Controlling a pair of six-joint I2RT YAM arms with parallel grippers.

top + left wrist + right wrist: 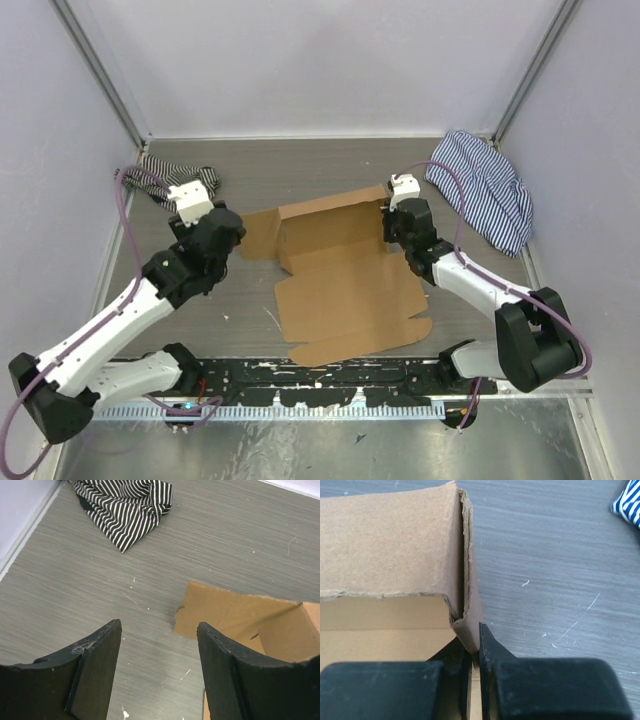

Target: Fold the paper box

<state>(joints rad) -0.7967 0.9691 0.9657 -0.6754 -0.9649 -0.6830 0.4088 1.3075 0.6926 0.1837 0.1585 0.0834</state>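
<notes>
The paper box is a brown cardboard sheet in the middle of the table, its back wall and right side wall raised and its big front panel lying flat. My right gripper is shut on the doubled right side wall, one finger inside and one outside. My left gripper is open and empty just left of the box's left flap, which sticks out from the box. The left fingers hover over bare table beside that flap.
A black-and-white striped cloth lies at the back left, also in the left wrist view. A blue-and-white striped cloth lies at the back right. White walls enclose the grey table on three sides.
</notes>
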